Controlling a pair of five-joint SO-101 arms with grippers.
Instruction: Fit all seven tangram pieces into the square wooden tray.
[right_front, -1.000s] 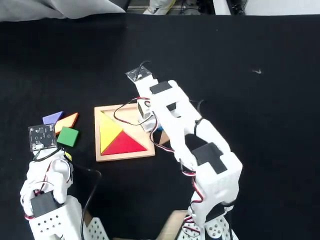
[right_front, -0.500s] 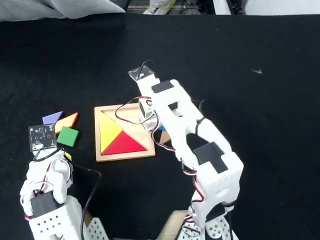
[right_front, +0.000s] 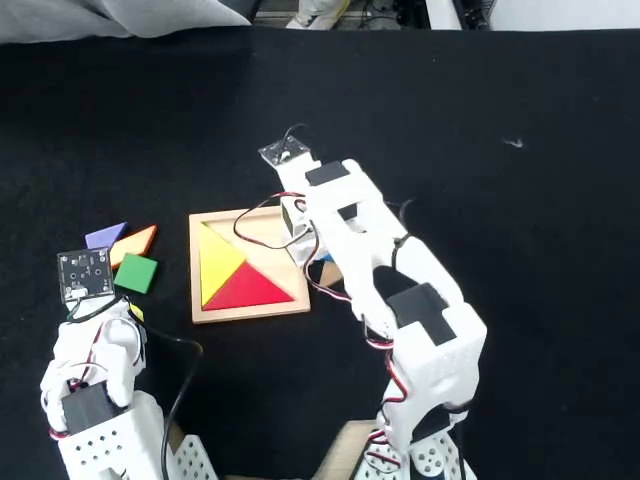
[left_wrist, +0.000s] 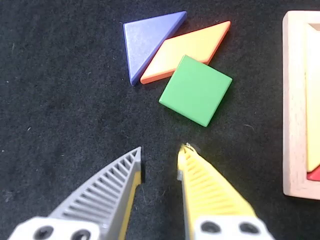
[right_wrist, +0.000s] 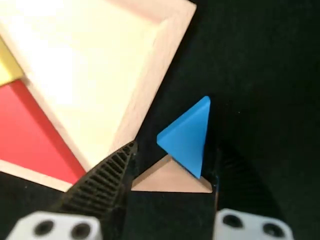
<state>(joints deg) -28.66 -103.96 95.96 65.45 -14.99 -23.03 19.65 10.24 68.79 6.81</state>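
Two jaws of the right gripper (right_wrist: 172, 160) stand apart, gripping nothing. They straddle a small blue triangle (right_wrist: 187, 135) that overlaps a pale tan triangle (right_wrist: 170, 181). Both lie just outside the right edge of the square wooden tray (right_wrist: 160, 75), near its front right corner.

Inside the tray, a large yellow triangle (right_front: 220, 262) lies along the left edge and a large red triangle (right_front: 250, 290) along the front edge. The remaining floor is bare, smooth, pale wood inside a raised rim.

Over by the table's left edge, the left gripper (left_wrist: 161, 155) hangs open and empty above the matte black cloth (left_wrist: 60, 110). Just beyond its ribbed fingertips sits a flat green square (left_wrist: 196, 90). It touches an orange parallelogram (left_wrist: 190, 47), which lies against a violet-blue triangle (left_wrist: 147, 37).
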